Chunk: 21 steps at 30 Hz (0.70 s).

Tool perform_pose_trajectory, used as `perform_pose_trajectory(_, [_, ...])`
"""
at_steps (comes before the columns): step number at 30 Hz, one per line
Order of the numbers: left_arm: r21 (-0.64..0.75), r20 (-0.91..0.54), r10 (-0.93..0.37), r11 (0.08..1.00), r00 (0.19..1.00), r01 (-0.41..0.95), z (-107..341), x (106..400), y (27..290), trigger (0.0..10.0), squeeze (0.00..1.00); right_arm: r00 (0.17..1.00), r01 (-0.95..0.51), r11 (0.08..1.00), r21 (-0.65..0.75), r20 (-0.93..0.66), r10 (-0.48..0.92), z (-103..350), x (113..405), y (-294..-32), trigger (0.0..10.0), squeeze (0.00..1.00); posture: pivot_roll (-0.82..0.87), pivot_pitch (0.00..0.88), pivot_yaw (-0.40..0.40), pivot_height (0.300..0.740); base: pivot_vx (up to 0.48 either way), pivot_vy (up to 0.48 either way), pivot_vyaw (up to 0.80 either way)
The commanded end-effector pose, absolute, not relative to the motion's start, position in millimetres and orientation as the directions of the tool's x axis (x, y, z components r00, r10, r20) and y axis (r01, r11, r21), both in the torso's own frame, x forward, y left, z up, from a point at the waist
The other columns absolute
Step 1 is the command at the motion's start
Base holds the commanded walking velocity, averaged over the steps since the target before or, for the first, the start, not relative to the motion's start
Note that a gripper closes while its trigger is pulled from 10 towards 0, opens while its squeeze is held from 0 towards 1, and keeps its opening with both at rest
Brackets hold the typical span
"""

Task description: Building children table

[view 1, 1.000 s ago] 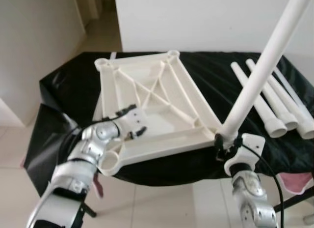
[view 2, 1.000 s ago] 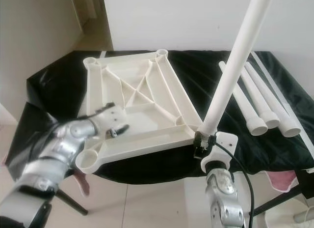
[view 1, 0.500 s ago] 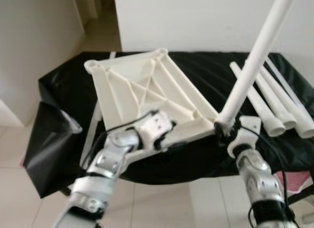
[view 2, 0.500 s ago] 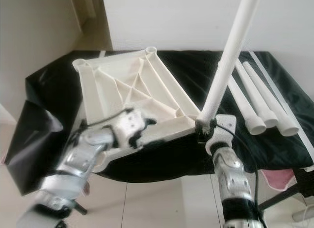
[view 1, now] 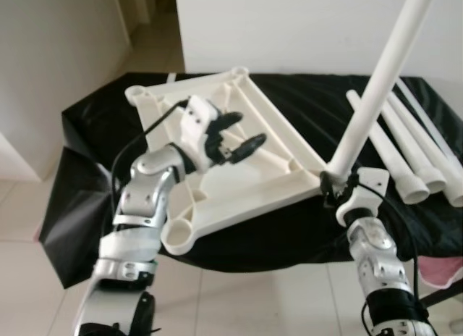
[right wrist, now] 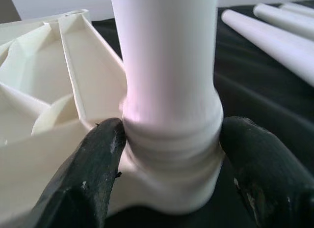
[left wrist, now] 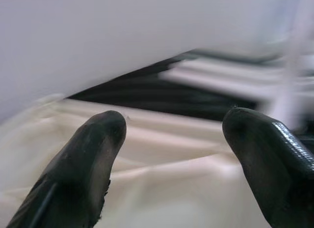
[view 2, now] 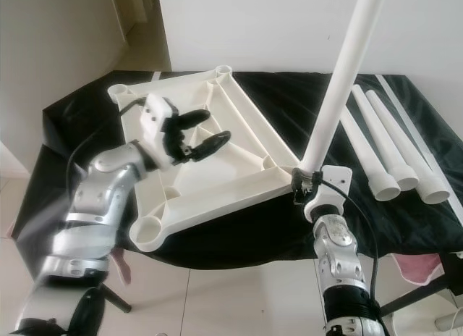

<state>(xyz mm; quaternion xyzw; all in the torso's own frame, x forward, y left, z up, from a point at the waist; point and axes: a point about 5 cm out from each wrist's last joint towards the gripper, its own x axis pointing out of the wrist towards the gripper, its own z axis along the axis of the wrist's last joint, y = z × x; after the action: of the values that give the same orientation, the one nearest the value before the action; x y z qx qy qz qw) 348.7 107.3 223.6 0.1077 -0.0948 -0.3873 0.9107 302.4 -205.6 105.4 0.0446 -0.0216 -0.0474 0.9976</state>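
Tabletop (view 1: 217,198), cream plastic, lies upside down on the black-draped surface (view 1: 94,126), ribbed underside up, its near edge overhanging the surface's front edge; round leg sockets at the corners, the near-left socket (view 1: 178,237) vacant. Left tool (view 1: 237,132) hovers above the tabletop's ribbed middle, its two black fingers (left wrist: 86,161) spread apart with nothing between them (the left wrist view is blurred, cream plastic beneath the fingertips, dark cloth beyond). Silver left arm (view 1: 141,206) rises from the lower left, bent at the elbow, with a black cable along it. At the near-right corner a white leg (view 1: 380,90) stands in its socket, leaning up and to the right, out of the top of the picture. Right tool (view 1: 337,185) sits at the foot of that leg; the right wrist view shows its fingers (right wrist: 93,164) pressed against either side of the leg's ringed collar (right wrist: 171,137), just above the socket, pinching it. Further right, three more white legs (view 1: 405,155) lie side by side on the black cloth, flared ends toward the robot, well apart from the tabletop. Pale tiled floor (view 1: 239,300) below, white wall (view 1: 289,24) behind, something pink (view 1: 441,267) at the lower right edge (cannot tell what).
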Motion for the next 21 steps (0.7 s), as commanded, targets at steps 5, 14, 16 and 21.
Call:
perform_pose_trajectory(5, [0.522, -0.152, -0.641, 0.594, 0.752, 0.612, 189, 353, 133, 10.0, 0.0, 0.995, 0.101, 0.99, 0.103, 0.012, -0.102, 93, 290, -200, 10.0, 0.0, -0.07, 0.0, 0.016, 0.74, 0.0, 0.0, 0.0])
perform_pose_trajectory(14, [0.57, -0.262, -0.596, 0.54, 0.759, 0.62, 162, 353, 146, 10.0, 0.0, 0.993, 0.114, 0.988, 0.1, 0.032, -0.118, 97, 288, -204, 10.0, 0.0, -0.07, 0.0, 0.023, 0.74, 0.0, 0.0, 0.0])
perform_pose_trajectory(16, [0.558, -0.278, -0.601, 0.534, 0.749, 0.635, 158, 351, 149, 10.0, 0.0, 0.993, 0.113, 0.988, 0.101, 0.033, -0.117, 97, 287, -204, 10.0, 0.0, -0.07, 0.0, 0.023, 0.74, 0.0, 0.0, 0.0])
perform_pose_trajectory(21, [0.578, -0.295, -0.601, 0.506, 0.742, 0.64, 151, 348, 158, 10.0, 0.0, 0.993, 0.104, 0.989, 0.105, 0.037, -0.108, 99, 287, -202, 10.0, 0.0, -0.07, 0.0, 0.023, 0.74, 0.0, 0.0, 0.0])
